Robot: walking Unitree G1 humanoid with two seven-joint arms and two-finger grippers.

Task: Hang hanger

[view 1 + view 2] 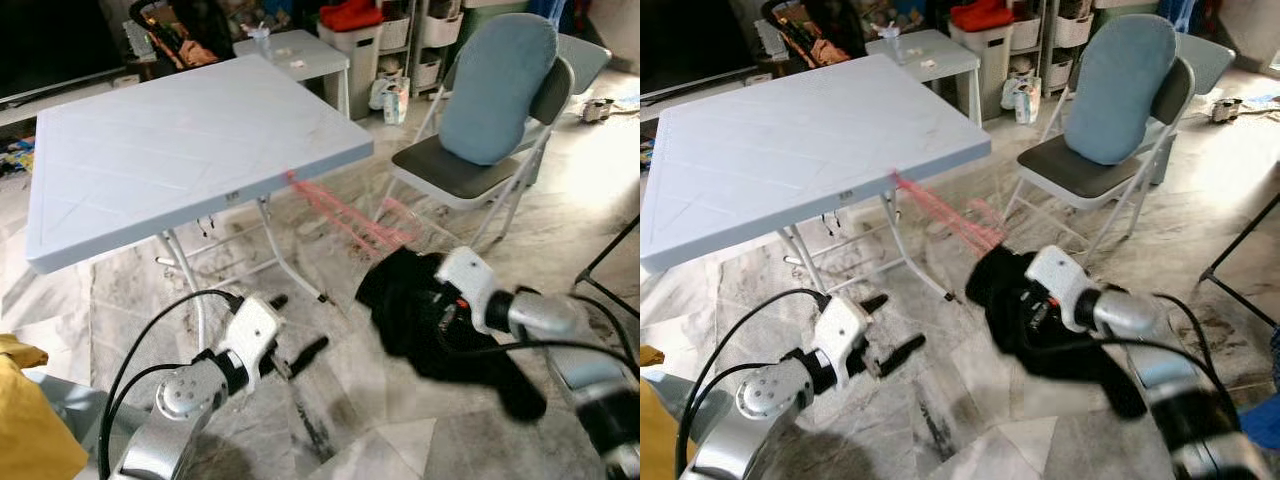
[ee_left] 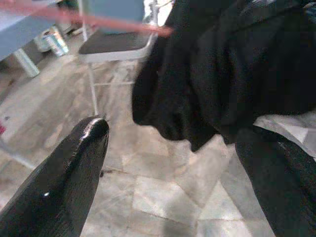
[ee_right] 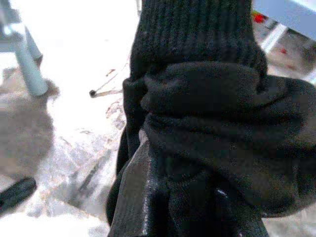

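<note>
Marble-tiled living room, cluttered shelving at the back. Landmark: the grey folding table (image 1: pixel 180 150).

Head views: a folding chair (image 1: pixel 480 165) with a blue cushion (image 1: pixel 497 88) stands just beside the table's near right corner. A pink hanger (image 1: pixel 345 215) shows blurred, running from the table's near right edge down toward the floor in front of the chair. Its lower end meets a bundle of black knit garment (image 1: pixel 420 305), which hangs off the right gripper (image 1: pixel 1025 305) below and to the right of the table. Judged: hanger and garment are carried as one load, the cloth bunched so it does not trail. The left gripper (image 1: pixel 290 345) hovers well above the floor, in front of the table legs, fingers spread and holding nothing. Yellow cloth (image 1: pixel 30 420) sits at the near left, well apart from the table.

Left wrist view: two black fingertips (image 2: pixel 89 136) parted, marble between them; black garment beyond, pink hanger bar above it, chair and table edge behind.

Right wrist view: ribbed black knit wrapped over the fingers; cannot tell whether they are clamped.

No rail or hook seen yet; hanging not begun, by my reading.
</note>
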